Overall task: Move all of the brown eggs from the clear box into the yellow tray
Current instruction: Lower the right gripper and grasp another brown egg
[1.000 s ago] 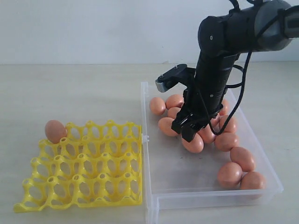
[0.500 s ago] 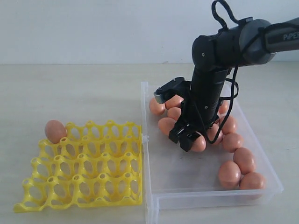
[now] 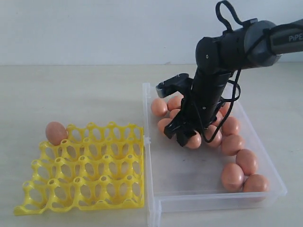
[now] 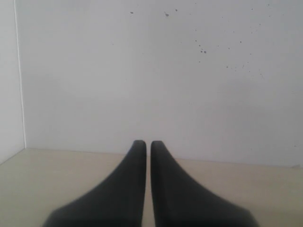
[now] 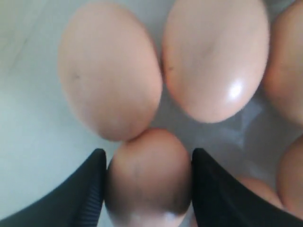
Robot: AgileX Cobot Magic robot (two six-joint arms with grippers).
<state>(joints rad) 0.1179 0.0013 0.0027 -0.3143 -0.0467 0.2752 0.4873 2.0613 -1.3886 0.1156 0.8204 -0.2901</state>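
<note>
My right gripper is down inside the clear box, its two black fingers pressed against either side of one brown egg. In the right wrist view that egg fills the gap of the right gripper, and two more eggs lie touching just beyond it. Several other brown eggs lie loose along the box's far and right sides. The yellow tray sits left of the box, with one egg in its far-left corner cup. My left gripper is shut on nothing and faces a white wall.
The box's near-left wall and its clip stand between the eggs and the tray. The right arm's cable loops above its wrist. Bare beige tabletop lies behind the tray.
The right arm has moved down and a little left into the egg cluster, and its fingers have closed in on one egg. The left gripper was already shut.
</note>
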